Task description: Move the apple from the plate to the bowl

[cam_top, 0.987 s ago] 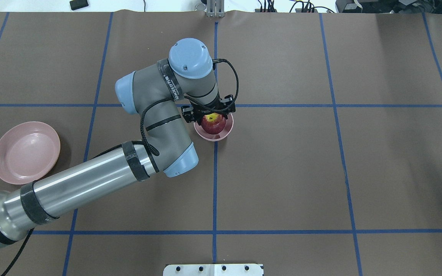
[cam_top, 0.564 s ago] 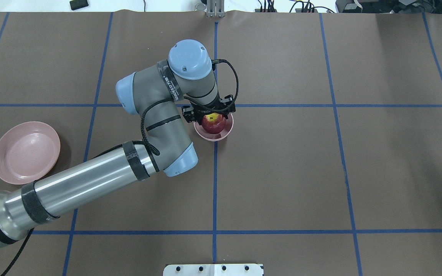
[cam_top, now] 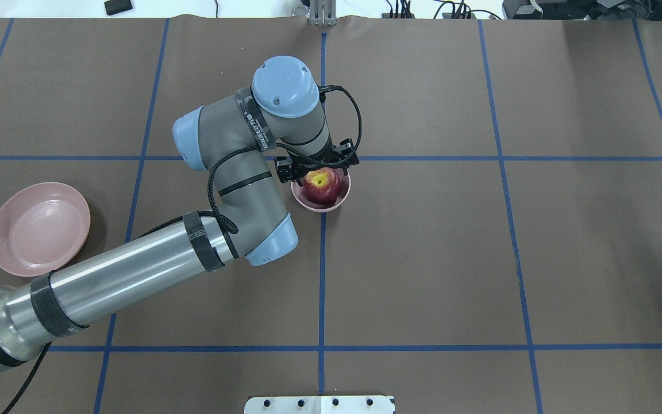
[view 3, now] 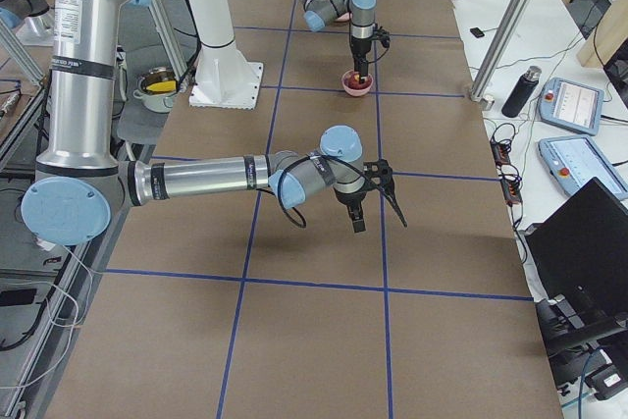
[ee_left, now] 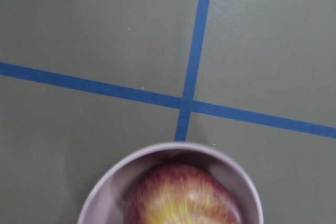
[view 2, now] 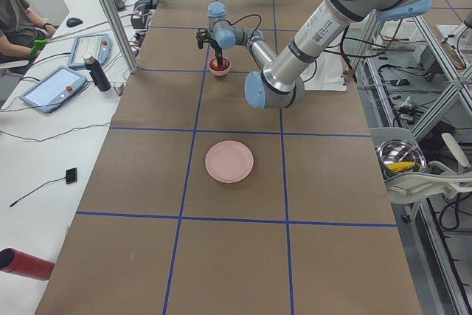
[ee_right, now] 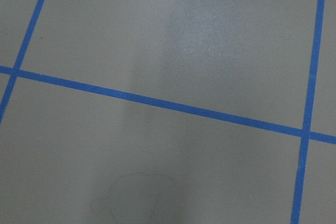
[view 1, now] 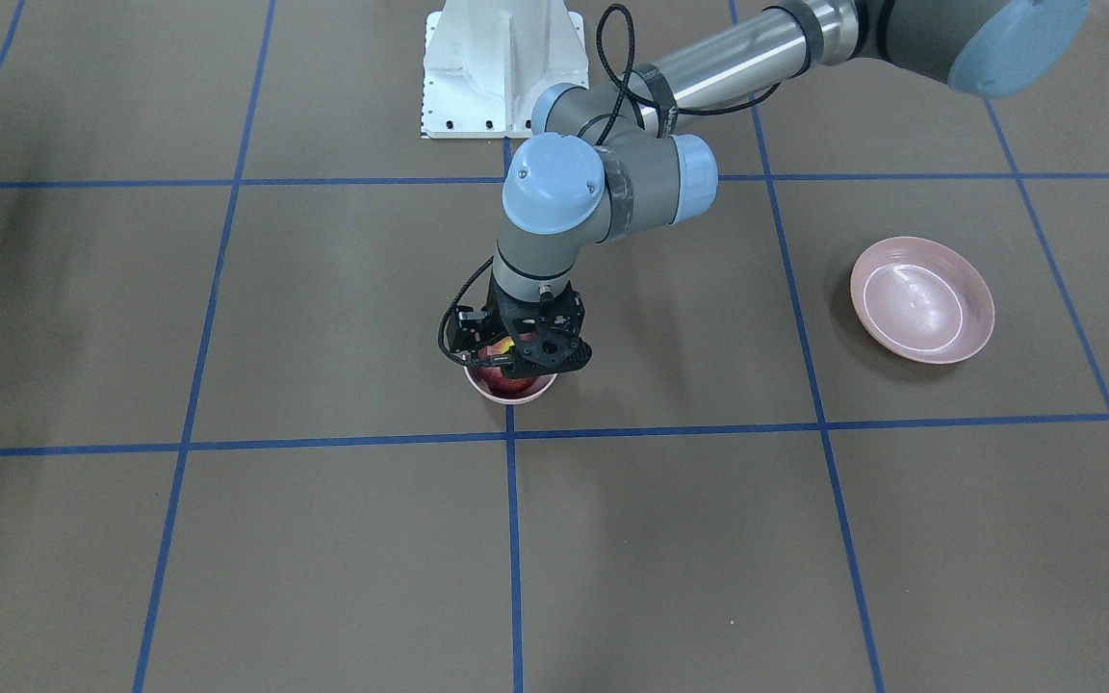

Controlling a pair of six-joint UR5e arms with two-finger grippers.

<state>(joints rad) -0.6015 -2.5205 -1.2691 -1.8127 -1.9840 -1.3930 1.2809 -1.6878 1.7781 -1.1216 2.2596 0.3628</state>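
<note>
Directions follow the overhead view. The bowl stands on the counter near its centre, just on the near side of a tape-line crossing. The apple sits in the bowl. The left pincer hangs directly above, one finger on either side of the apple. The plate lies well apart to the left, slightly nearer. The right pincer hangs above the counter, well apart to the right.

you see white lettering on the black band round the left arm, too blurred to read; nothing else here is legible.
</note>
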